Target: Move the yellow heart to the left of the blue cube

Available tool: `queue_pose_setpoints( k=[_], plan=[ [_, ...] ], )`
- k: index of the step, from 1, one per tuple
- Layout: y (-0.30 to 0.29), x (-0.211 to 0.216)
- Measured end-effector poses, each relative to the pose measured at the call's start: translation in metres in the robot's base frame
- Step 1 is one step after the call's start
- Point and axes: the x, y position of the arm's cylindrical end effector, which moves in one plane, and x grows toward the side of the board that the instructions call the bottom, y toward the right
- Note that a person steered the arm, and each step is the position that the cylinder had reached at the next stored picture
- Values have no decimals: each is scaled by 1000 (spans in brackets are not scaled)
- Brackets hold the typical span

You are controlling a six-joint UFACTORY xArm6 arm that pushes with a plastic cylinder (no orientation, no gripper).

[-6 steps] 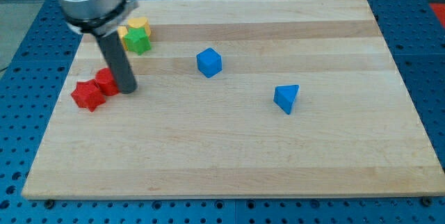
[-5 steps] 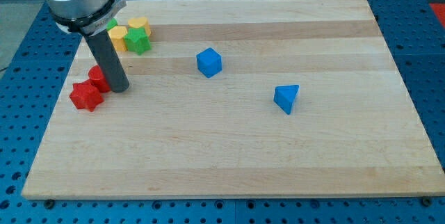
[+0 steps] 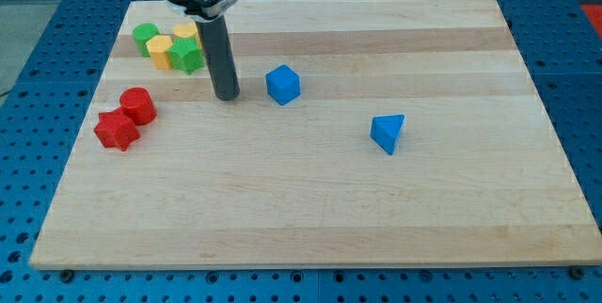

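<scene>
The yellow heart point(image 3: 184, 32) lies near the board's top left, in a cluster with a green star point(image 3: 187, 55), a yellow hexagon point(image 3: 162, 51) and a green cylinder point(image 3: 145, 35). My rod partly covers the heart's right side. The blue cube point(image 3: 282, 85) sits right of the cluster, a little lower. My tip point(image 3: 226, 97) rests on the board between the green star and the blue cube, left of the cube and below-right of the heart, touching no block.
A red cylinder point(image 3: 137, 105) and a red star point(image 3: 117, 130) lie together at the view's left. A blue triangular block point(image 3: 388, 133) lies right of centre. The wooden board point(image 3: 310, 218) ends on a blue perforated table.
My tip has moved from beside the red cylinder to the right and slightly up, ending between the green star and the blue cube. The red cylinder and the red star have shifted slightly left; the other blocks have not visibly moved.
</scene>
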Motion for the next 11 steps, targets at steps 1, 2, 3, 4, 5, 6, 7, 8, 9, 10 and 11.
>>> queue_pose_setpoints(
  k=[1,2,3,4,5,6,7,8,9,10,11],
  plan=[
    [-8,-8],
    [-20,-12],
    [-73,-19],
    [-57,-64],
    [-2,-105],
    [31,-140],
    [28,-157],
    [-2,-200],
    [-58,-190],
    [-36,-158],
    [-52,-145]
  ],
)
